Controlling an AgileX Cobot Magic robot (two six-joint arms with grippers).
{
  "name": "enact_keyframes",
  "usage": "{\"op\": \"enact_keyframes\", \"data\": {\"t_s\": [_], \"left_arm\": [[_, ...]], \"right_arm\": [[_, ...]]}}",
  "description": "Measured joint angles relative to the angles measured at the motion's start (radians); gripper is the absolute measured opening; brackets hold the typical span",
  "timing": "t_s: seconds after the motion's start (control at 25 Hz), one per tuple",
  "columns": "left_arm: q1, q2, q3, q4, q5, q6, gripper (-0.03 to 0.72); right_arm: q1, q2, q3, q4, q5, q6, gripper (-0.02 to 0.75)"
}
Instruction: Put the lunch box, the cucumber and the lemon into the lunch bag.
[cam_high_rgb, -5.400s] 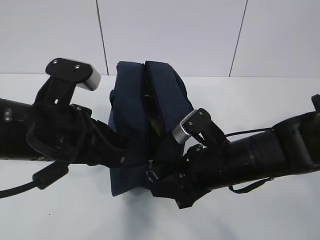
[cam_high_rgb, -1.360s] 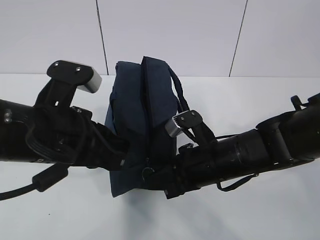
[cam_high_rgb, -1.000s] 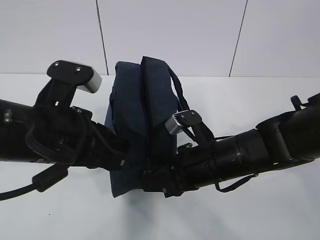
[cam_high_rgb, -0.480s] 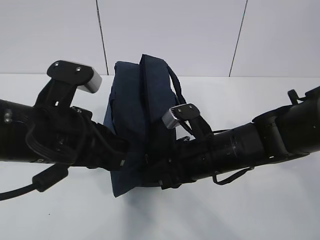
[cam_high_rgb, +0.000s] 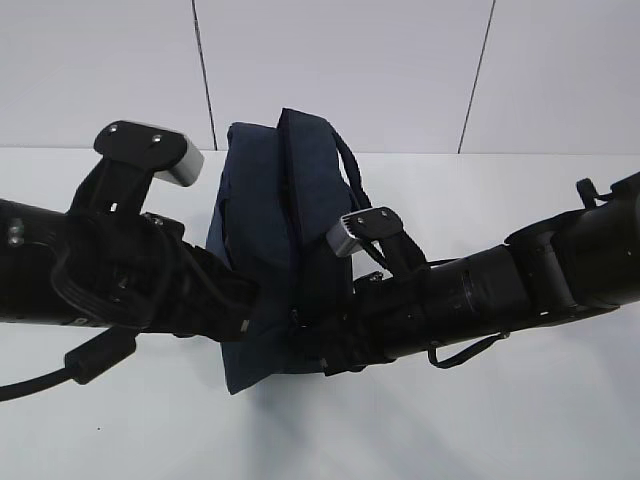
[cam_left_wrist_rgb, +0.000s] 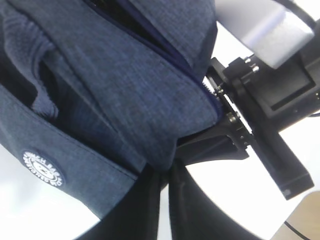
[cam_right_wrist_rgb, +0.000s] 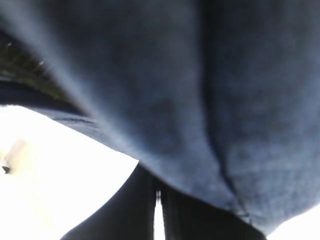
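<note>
Flanking the lunch bag – both claws closed (fabric hides any grip) above the table.

The lunch bag stands upright on the desk, just above my view's centre, between my two arms. It is dark navy fabric, boxy with a rounded top. Its zipper seam runs from the top at twelve o'clock down its front toward six. One loop handle arcs off its upper side toward two o'clock. A round white logo patch marks one side panel.
</note>
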Motion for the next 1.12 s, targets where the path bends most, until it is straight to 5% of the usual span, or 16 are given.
{"op": "enact_keyframes", "data": {"t_s": [0.52, 1.12], "left_arm": [[0.000, 0.000, 0.000, 0.004, 0.001, 0.000, 0.003], [0.000, 0.000, 0.000, 0.006, -0.012, 0.000, 0.003]], "right_arm": [[0.000, 0.000, 0.000, -0.026, 0.012, 0.049, 0.020], [0.000, -0.111, 0.000, -0.339, 0.028, 0.230, 0.020]]}}
